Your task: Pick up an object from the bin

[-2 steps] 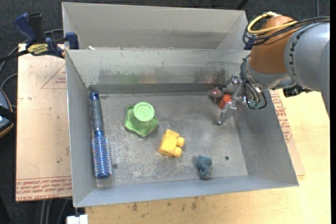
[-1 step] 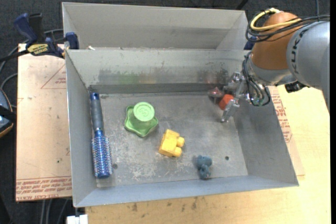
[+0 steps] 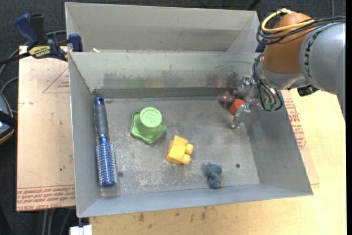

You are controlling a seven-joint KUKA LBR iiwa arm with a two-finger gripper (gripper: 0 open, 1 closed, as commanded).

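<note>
The gripper (image 3: pixel 237 116) hangs low over the far right part of the bin (image 3: pixel 165 71), close to the right wall, with the orange-covered wrist and cables above it. Whether it is apart, together or clamped on something cannot be told.

Right at its tip sits a small red-orange thing (image 3: pixel 236 105), bright and stubby, with a darker reddish piece just to its left. Its exact shape is too small to make out, and it cannot be told whether it is gripped or only lies beside the tip.

The other things lie well apart from the gripper. A green cup (image 3: pixel 148 125) with a wavy edge stands near the middle of the floor. A yellow toy block (image 3: pixel 179 151) lies just to its near right. A small blue-grey lump (image 3: pixel 213 174) lies toward the near right. A blue hairbrush (image 3: pixel 103 146) lies along the left wall, bristle end nearest.
</note>
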